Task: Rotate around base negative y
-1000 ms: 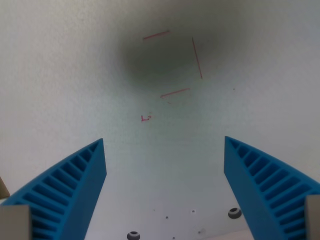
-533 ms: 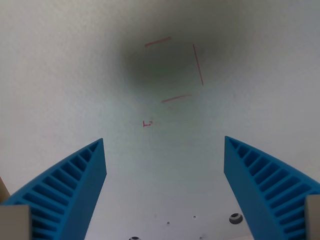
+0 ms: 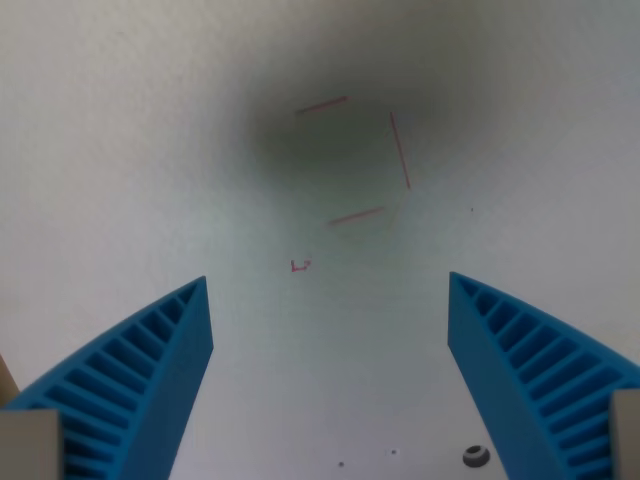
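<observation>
My gripper (image 3: 330,290) is open, its two blue ribbed fingers (image 3: 140,385) spread wide at the bottom of the wrist view with nothing between them. Below lies a plain white table surface (image 3: 130,150). Thin red pen lines (image 3: 398,150) form three sides of a square near the top centre, under a dark soft shadow. A small red mark (image 3: 300,265) sits just below them, ahead of the gap between the fingers.
A small grey screw hole (image 3: 476,456) shows on the table near the right finger, with tiny dark specks (image 3: 341,464) beside it at the bottom edge.
The whole scene has slid downward in the picture, so the camera has moved. A second screw hole at the bottom left has left the view. The fingers stay equally spread.
</observation>
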Robot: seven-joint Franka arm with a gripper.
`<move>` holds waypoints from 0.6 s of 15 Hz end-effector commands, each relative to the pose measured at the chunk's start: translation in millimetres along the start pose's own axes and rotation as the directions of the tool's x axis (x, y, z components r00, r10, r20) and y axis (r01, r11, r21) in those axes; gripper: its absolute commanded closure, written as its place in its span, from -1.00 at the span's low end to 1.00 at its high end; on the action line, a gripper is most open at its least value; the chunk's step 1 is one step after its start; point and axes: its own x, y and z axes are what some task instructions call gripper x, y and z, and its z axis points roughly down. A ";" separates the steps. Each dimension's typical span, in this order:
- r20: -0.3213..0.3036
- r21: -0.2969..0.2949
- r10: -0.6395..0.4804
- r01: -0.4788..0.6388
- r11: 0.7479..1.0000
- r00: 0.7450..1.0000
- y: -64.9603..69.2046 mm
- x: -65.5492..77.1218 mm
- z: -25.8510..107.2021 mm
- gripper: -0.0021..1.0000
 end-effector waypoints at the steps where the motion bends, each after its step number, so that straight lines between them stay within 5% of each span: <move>1: -0.174 0.043 0.006 0.001 0.999 0.985 1.9 -8.9 1.0 -1.00; 9: -0.262 0.064 0.012 0.005 0.998 0.965 1.9 -8.9 1.0 -1.00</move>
